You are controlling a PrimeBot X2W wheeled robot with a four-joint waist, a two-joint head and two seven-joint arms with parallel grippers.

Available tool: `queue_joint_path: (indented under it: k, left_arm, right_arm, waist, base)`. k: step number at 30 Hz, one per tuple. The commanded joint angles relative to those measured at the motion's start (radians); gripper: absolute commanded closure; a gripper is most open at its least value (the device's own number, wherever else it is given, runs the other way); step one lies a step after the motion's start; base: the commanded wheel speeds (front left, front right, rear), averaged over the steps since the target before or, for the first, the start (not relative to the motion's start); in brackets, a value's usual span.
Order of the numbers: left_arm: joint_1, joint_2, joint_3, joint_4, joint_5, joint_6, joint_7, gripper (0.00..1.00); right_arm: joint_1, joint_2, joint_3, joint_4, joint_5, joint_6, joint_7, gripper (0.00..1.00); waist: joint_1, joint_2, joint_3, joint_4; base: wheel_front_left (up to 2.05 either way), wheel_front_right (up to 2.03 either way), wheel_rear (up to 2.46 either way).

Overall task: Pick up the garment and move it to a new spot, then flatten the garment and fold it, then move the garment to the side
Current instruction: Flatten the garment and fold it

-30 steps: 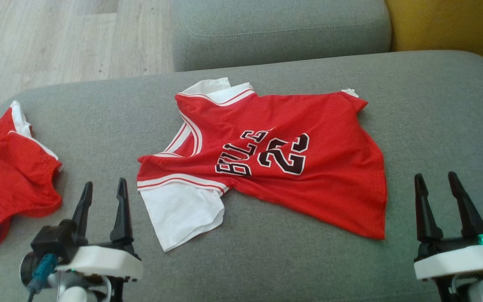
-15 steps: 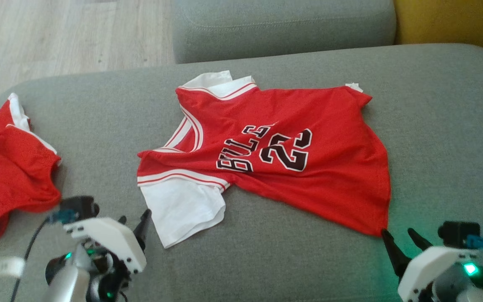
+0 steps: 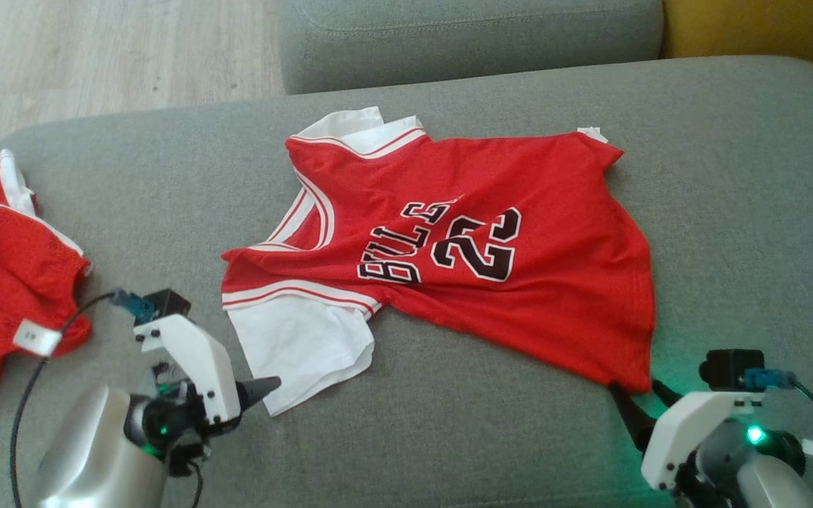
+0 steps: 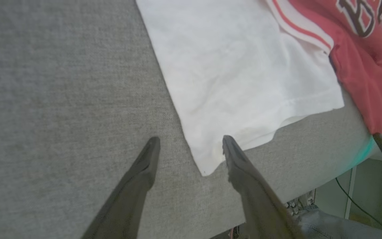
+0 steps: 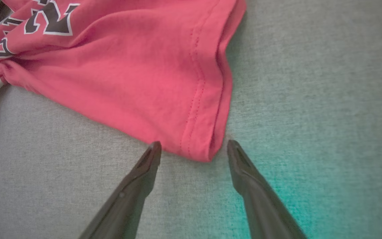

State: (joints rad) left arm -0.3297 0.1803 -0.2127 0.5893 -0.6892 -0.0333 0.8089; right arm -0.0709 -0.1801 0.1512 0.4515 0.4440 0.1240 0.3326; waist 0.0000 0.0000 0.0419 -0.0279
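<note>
on the wide grey sofa cushion (image 3: 449,437), the red garment (image 3: 519,296) lies spread out near the middle, a jersey with dark lettering and the number 23 facing up. its white-trimmed neck opening is towards the robot's left and its hem towards the right. the cloth is not smooth: ridges run across the chest, and the white sleeve (image 3: 300,349) nearest the robot sticks out from under the striped red shoulder.

the left claw (image 3: 265,389) is low over the cushion at the near corner of that sleeve. in the left wrist view its two dark fingers (image 4: 144,166) are spread wide apart, released and gripping nothing. the sleeve's pointed corner sits in the gap between them, and one tip overlaps the sleeve's edge. whether the tips press on the cloth i cannot tell.

the right claw (image 3: 636,386) is at the near corner of the hem (image 3: 636,374). the right wrist view shows it released too, fingers parted on either side of the folded hem corner, their tips just beside the cloth and nothing pinched. a green glow from the wrist light (image 3: 754,434) tints the cushion there.

a second red and white garment (image 3: 11,275) lies bunched at the cushion's far left edge, well apart from the jersey. beyond are another grey cushion (image 3: 470,42) and a wooden floor (image 3: 96,63).
</note>
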Motion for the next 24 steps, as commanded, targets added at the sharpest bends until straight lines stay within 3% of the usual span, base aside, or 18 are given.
queue_joint_path:
  k: [1, 15, 16, 17, 18, 19, 20, 24]
  left_arm:
    - [-0.055, 0.028, 0.036, -0.009, -0.004, 0.01, 0.012, 0.0]
    - [-0.122, -0.008, 0.011, 0.13, -0.031, 0.022, 0.094, 0.0]
    - [-0.125, -0.012, 0.007, 0.136, -0.033, 0.019, 0.099, 0.2]
    - [-0.128, -0.016, 0.005, 0.142, -0.034, 0.016, 0.101, 0.52]
    - [-0.132, -0.018, 0.004, 0.146, -0.035, 0.016, 0.098, 0.69]
    - [-0.135, -0.02, 0.004, 0.15, -0.035, 0.015, 0.09, 0.91]
    - [-0.136, -0.022, 0.006, 0.154, -0.036, 0.013, 0.082, 1.0]
    - [-0.141, -0.033, 0.02, 0.164, -0.059, 0.001, 0.066, 1.0]
  right_arm:
    - [-0.05, -0.006, 0.024, -0.022, 0.01, 0.007, -0.013, 0.0]
    - [-0.126, 0.011, 0.082, 0.102, 0.042, 0.007, -0.05, 0.01]
    - [-0.129, 0.012, 0.087, 0.11, 0.046, 0.007, -0.05, 0.16]
    - [-0.132, 0.011, 0.094, 0.116, 0.049, 0.007, -0.051, 0.34]
    - [-0.134, 0.011, 0.1, 0.12, 0.055, 0.007, -0.054, 0.63]
    - [-0.136, 0.011, 0.105, 0.125, 0.06, 0.007, -0.059, 0.99]
    - [-0.137, 0.011, 0.11, 0.13, 0.065, 0.007, -0.063, 1.0]
    - [-0.14, 0.006, 0.124, 0.135, 0.079, 0.007, -0.089, 1.0]
  waist:
    - [0.0, 0.0, 0.002, -0.001]
    - [0.0, 0.0, 0.032, -0.01]
    - [0.0, 0.0, 0.031, -0.01]
    - [0.0, 0.0, 0.03, -0.01]
    - [0.0, 0.0, 0.029, -0.01]
    - [0.0, 0.0, 0.027, -0.01]
    - [0.0, 0.0, 0.024, -0.01]
    - [0.0, 0.0, 0.013, -0.011]
  base:
    - [0.0, 0.0, 0.0]
    - [0.0, 0.0, 0.0]
    - [0.0, 0.0, 0.0]
    - [0.0, 0.0, 0.0]
    - [0.0, 0.0, 0.0]
    - [0.0, 0.0, 0.0]
    - [0.0, 0.0, 0.0]
    - [0.0, 0.0, 0.0]
